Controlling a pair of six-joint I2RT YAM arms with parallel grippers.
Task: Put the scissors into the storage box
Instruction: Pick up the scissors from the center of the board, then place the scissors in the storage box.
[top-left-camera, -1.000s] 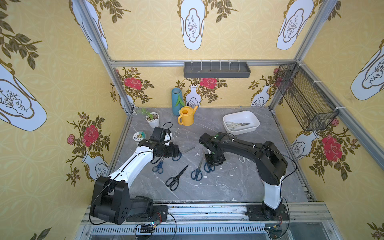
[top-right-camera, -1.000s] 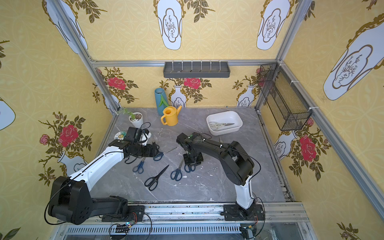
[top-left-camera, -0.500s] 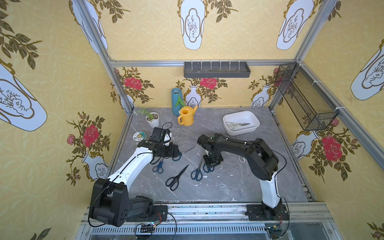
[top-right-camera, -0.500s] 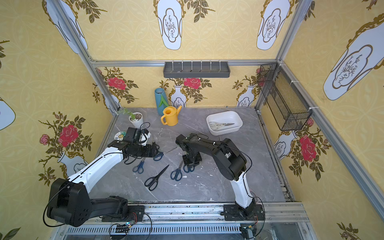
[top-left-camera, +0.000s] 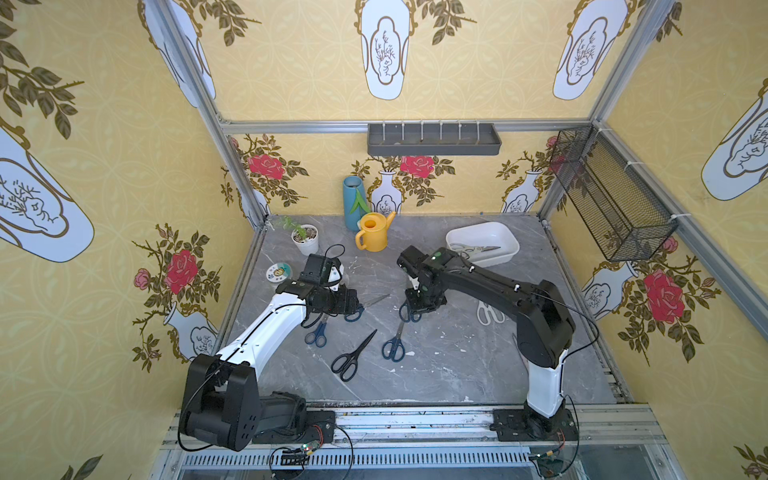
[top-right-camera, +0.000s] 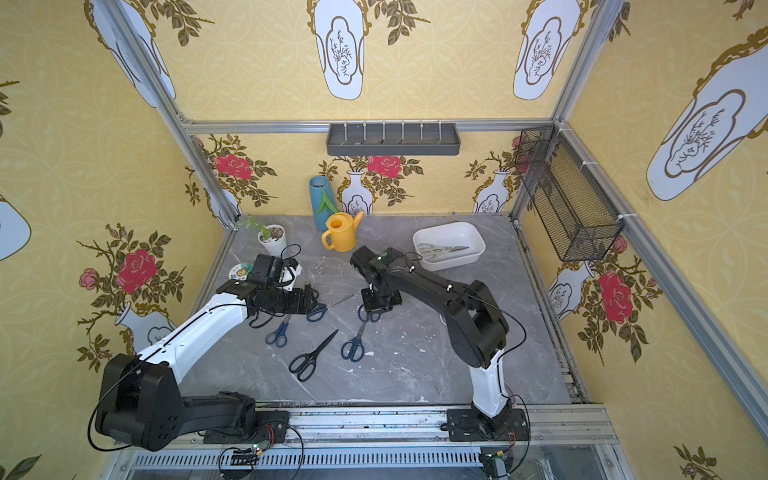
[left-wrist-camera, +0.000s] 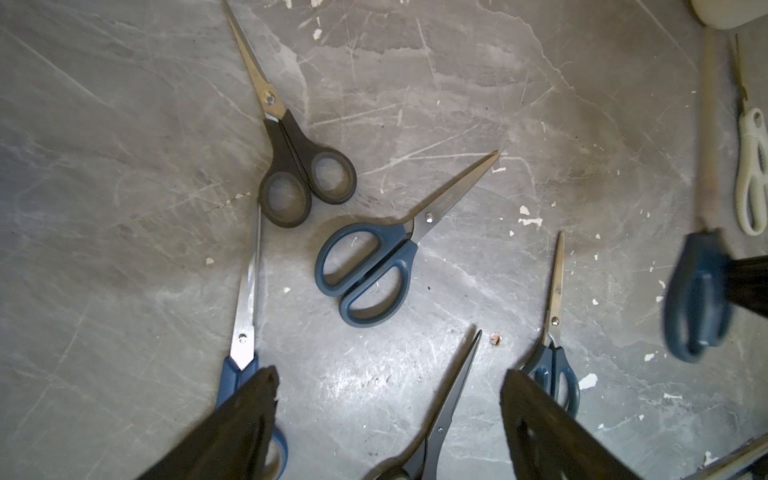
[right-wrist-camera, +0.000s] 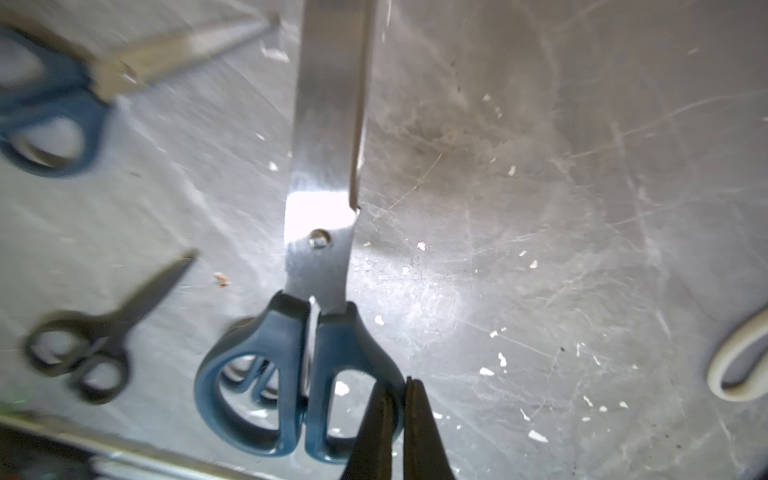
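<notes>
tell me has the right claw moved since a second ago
Yes, slightly. In a top view the right claw sits a little higher in the picture, closer to the storage box than before, now shut on a blue-handled pair of scissors.

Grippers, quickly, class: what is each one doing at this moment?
Left gripper: open, holding nothing, above the scissors on the table.
Right gripper: shut on the handle loop of a blue-handled pair.

Both top views look steeply down from high in front (sharing the whole table (top-left-camera: 449, 365)); wrist cameras hang close above it.
</notes>
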